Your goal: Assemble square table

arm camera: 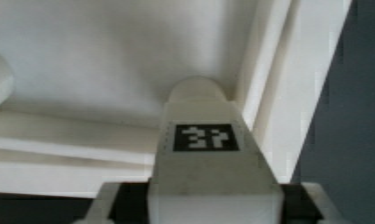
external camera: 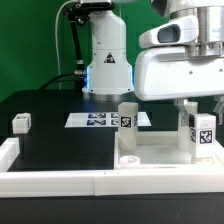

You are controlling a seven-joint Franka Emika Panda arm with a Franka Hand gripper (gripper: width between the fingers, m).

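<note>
On the black tabletop, the white square table slab lies near right, its left leg standing free, the arm's fingers pinching its upright right leg, and 1 loose leg block sitting far left.

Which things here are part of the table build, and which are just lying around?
Job: tabletop slab; leg by the gripper; second upright leg; small white block, likely a leg.
Lying about: marker board; border rails.

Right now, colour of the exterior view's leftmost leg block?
Small plastic block: white, black-and-white tag; exterior view.
</note>
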